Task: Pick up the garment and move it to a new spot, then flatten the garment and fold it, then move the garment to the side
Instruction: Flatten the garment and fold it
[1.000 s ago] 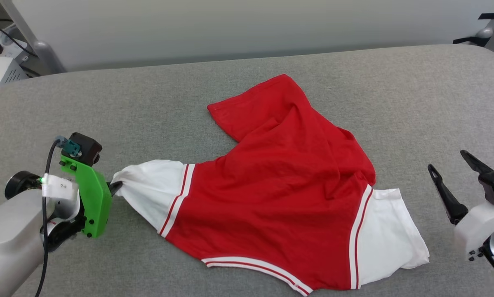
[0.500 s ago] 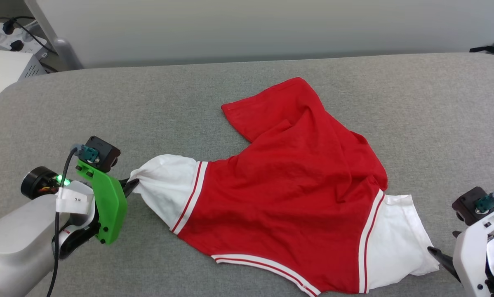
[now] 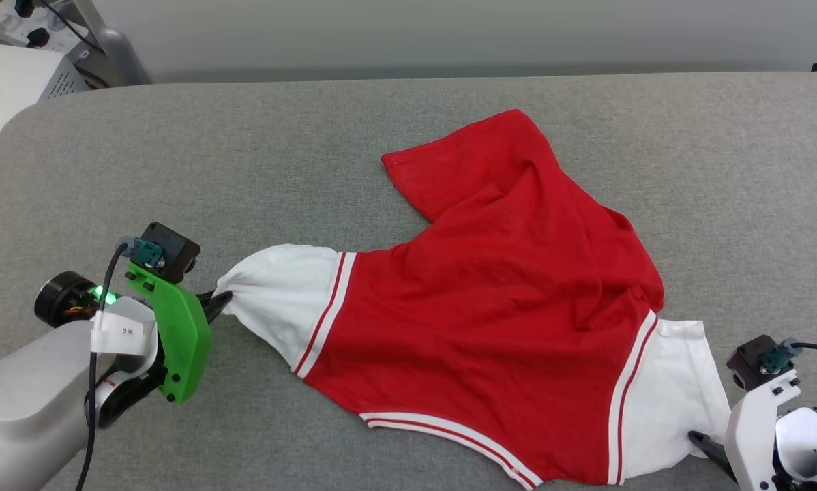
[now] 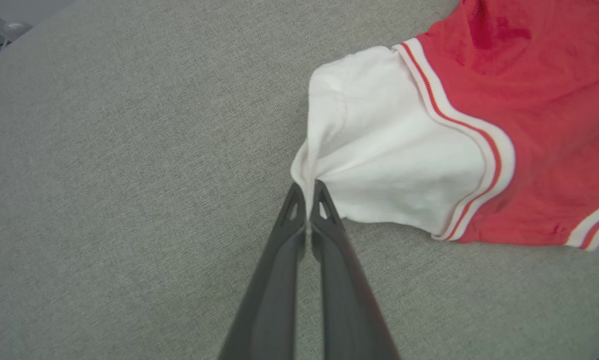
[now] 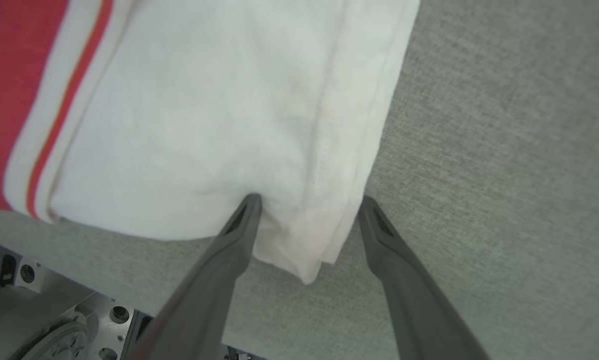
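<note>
Garment (image 3: 490, 307) on grey padded table (image 3: 176, 150), head view: crumpled, red body mid, white sleeves out to L and R.
L wrist view: left gripper (image 4: 307, 187) clamped shut on edge of left sleeve (image 4: 389, 160), thin pinch.
R wrist view: right gripper (image 5: 309, 200) wide open, straddling corner of right sleeve (image 5: 204, 125), not closed yet.
Risks: shallow R bite, prob slips on lift; thin L pinch could pull out w/ uneven spread; bunched body may not flatten.
</note>
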You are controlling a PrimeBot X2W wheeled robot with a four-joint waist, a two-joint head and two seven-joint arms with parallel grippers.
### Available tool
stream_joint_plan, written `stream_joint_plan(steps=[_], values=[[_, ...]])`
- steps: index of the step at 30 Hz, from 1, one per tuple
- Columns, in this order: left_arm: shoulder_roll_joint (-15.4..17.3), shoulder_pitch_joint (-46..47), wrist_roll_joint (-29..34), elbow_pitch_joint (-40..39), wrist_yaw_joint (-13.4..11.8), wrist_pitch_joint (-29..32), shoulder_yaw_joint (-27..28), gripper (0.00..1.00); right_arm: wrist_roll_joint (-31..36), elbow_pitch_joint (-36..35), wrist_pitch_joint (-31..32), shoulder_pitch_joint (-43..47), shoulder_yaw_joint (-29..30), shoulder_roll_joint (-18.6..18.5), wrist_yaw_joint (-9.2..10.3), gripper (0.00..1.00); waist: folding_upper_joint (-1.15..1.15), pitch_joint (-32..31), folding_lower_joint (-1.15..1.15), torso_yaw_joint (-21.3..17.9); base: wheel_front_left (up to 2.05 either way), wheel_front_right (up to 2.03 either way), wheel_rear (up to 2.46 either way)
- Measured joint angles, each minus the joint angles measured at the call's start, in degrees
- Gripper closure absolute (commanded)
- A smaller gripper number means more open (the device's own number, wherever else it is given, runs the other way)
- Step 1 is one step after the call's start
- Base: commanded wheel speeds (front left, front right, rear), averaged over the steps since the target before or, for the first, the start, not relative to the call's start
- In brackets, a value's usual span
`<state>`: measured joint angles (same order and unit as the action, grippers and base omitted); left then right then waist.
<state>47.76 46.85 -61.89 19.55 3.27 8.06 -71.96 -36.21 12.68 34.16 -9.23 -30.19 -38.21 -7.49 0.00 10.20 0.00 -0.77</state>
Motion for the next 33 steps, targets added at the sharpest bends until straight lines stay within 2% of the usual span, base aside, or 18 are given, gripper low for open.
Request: stream_joint_plan(steps=[4, 5, 6, 11, 16, 25, 31, 33], values=[[-0.05, -0.02, -0.01, 0.15, 0.0, -0.52, 0.04, 1.0, -0.37, 2.4, -4.15, -1.31, -2.48, 0.29, 0.03, 0.0, 0.0, 0.32, 0.0, 0.14, 0.0, 0.0, 0.0], [-0.05, -0.02, -0.01, 0.22, 0.0, -0.55, 0.05, 1.0, -0.38, 2.98, -5.82, -1.6, -2.79, 0.44, 0.02, 0.69, 0.0, 0.31, 0.0, 0.1, 0.0, 0.0, 0.0], [-0.05, -0.04, -0.01, 0.3, 0.0, -0.7, 0.05, 1.0, -0.38, 3.42, -6.98, -1.8, -3.21, 0.58, 0.03, 1.0, 0.0, 0.25, 0.0, 0.07, 0.0, 0.0, 0.0], [0.05, -0.51, -0.45, 0.32, 0.0, -2.64, 0.52, 1.0, -0.89, 3.72, -13.34, -2.67, -3.5, 1.55, 0.02, 1.0, 0.0, -0.9, 0.0, -0.12, 0.0, 0.0, 0.0], [1.54, -2.29, -1.33, -2.09, 0.03, -5.63, 1.76, 1.0, -0.88, 1.33, -17.62, -2.07, -1.74, 1.3, -0.04, 1.0, 0.0, -2.82, 0.0, -0.48, 0.0, 0.0, 0.0], [6.3, -3.27, -2.01, -13.13, 0.0, -12.17, 5.1, 1.0, 0.9, -8.9, -21.67, 0.73, 10.18, -0.37, -0.04, 1.0, 0.0, -6.63, 0.0, -1.19, 0.0, 0.0, 0.0], [8.65, -1.26, -0.82, -22.39, -3.75, -14.93, 8.66, 1.0, 3.8, -17.7, -20.73, 1.04, 19.92, 0.19, -0.04, 1.0, 0.0, -8.38, 0.0, -1.22, 0.0, 0.0, 0.0], [9.0, 0.15, -0.59, -24.66, -4.26, -15.64, 9.91, 1.0, 4.89, -20.81, -20.05, 1.01, 22.99, 0.92, -0.04, 1.0, 0.0, -8.75, 0.0, -1.09, 0.0, 0.0, 0.0]])
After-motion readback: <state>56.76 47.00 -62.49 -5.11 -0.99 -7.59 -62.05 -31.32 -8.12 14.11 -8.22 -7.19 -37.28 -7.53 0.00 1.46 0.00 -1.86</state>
